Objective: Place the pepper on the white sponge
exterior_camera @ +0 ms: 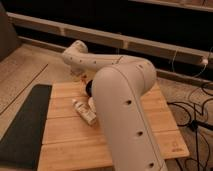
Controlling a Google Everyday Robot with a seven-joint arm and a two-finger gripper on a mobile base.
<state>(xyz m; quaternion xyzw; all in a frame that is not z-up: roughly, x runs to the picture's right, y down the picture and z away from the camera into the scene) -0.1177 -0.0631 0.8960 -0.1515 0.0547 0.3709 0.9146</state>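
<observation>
At the back left corner of the wooden table (65,145), the gripper (79,75) hangs well above the boards under the big white arm (120,100). Whether it is released or grasping anything I cannot tell. Just beside it shows a small red-orange fleck, probably the pepper (84,79), though whether it is up in the air or touching the boards I cannot tell. Such a pepper should be light, smooth-skinned and a little slippery. It should be firm enough for a gentle pinch across its thickest part, though a hard squeeze could bruise it or shoot it out. I cannot pick out the sponge; the arm covers much of the table. A small pale bottle (84,111) lies on its side near the middle, its contents hidden. A long black mat (22,125) lies along the left side.
</observation>
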